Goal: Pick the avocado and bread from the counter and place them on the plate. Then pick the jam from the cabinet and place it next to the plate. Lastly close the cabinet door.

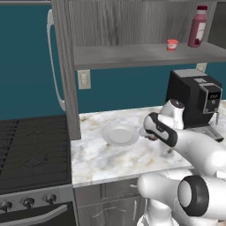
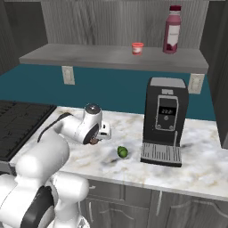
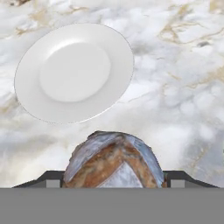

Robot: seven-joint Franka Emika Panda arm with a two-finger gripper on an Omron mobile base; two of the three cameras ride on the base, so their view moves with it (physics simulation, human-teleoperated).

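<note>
Step in hand: bread (image 3: 114,162) carried to the plate (image 3: 74,72). Claw (image 3: 114,177): half-closed on the bread, held above the table (image 3: 175,87), just short of the plate's rim. Arm: bent low, hand pointing down. Next: move over the plate's centre, lower, release. Avocado (image 2: 122,152): on the table, not yet plated.
</note>
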